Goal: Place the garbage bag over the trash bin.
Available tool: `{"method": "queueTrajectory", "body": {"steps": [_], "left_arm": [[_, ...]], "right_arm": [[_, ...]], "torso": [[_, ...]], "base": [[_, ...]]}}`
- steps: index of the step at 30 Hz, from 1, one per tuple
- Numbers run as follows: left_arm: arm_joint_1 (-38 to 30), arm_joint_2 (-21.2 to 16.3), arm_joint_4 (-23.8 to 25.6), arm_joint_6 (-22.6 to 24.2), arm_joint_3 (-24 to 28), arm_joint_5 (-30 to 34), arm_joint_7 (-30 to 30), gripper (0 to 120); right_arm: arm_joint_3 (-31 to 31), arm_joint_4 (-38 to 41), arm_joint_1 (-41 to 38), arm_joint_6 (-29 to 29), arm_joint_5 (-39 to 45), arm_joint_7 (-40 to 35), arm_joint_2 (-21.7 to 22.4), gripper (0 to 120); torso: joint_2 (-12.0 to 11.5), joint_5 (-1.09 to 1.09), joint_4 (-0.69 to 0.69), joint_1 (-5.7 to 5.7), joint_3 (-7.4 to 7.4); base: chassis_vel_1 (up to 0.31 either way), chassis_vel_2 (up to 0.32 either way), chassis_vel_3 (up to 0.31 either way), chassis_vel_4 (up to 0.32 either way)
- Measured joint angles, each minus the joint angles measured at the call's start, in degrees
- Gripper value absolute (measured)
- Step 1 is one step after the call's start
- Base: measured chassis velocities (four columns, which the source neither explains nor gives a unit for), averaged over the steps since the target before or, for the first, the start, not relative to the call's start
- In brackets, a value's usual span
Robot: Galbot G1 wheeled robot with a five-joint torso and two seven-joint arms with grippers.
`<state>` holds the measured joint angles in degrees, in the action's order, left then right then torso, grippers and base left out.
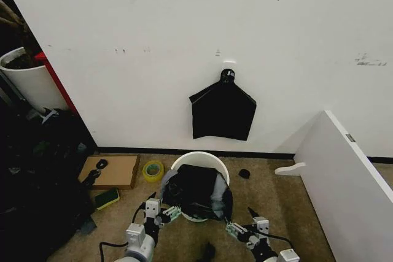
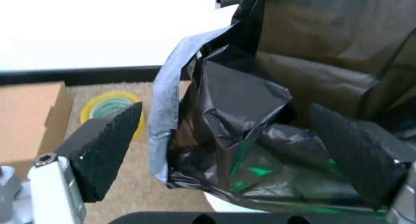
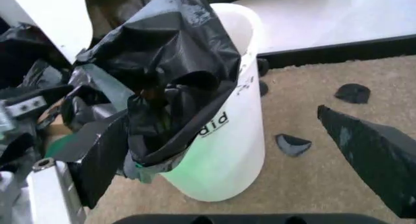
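Bin and bag, with both grippers at the near side. Trash bin (image 1: pixel 199 159): round cream-white bucket standing upright on the carpet just before the wall, rim bare on its far arc. Garbage bag (image 1: pixel 198 191): crinkled black plastic heaped over the bin's near rim and spilling down its near wall, mouth bunched, not spread around the rim. Left gripper (image 1: pixel 163 213): just off the bin's near-left side, fingers spread; in the left wrist view the left gripper (image 2: pixel 240 158) has bag folds lying between its two dark pads without being pinched. Right gripper (image 1: pixel 241 225): just off the bin's near-right side, fingers spread wide; in the right wrist view the right gripper (image 3: pixel 240 156) brackets the bin wall, one finger against the hanging bag, the other well clear over the carpet. Governing relation: the bag mass lies ahead of and between the two grippers, nearer the left one, while the uncovered rim lies beyond it toward the wall. Judgement: draping calls for the bag's edge to be carried away from the grippers across the bin's mouth. Tape roll (image 1: pixel 153 170): on the carpet left of the bin.
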<state>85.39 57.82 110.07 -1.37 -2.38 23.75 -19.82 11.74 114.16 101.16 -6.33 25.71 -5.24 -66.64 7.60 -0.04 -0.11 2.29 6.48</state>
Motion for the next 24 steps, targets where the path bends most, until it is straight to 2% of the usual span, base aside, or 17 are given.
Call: {"method": "queueTrajectory", "body": {"steps": [12,20,24], "left_arm": [[-4.1,0.4,-6.8,-1.1,0.1,-1.3,0.4,100],[-3.5,0.4,-6.1,-1.7,-0.4,-1.2,0.4,100],[-2.9,0.2,-4.3,-3.2,-0.6,-1.4,0.7,100]], "right_arm": [[0.7,1.0,1.2,0.0,1.2,0.4,0.6,100],[5.1,2.2,2.2,-2.0,9.5,1.5,1.2,100],[5.7,2.3,1.9,-2.2,9.9,1.6,1.2,100]], "torso": [[0.0,0.01,0.02,0.0,0.0],[0.0,0.0,0.02,0.0,0.0],[0.0,0.01,0.02,0.0,0.0]], "base": [[0.0,0.0,0.0,0.0],[0.0,0.0,0.0,0.0],[0.0,0.0,0.0,0.0]]}}
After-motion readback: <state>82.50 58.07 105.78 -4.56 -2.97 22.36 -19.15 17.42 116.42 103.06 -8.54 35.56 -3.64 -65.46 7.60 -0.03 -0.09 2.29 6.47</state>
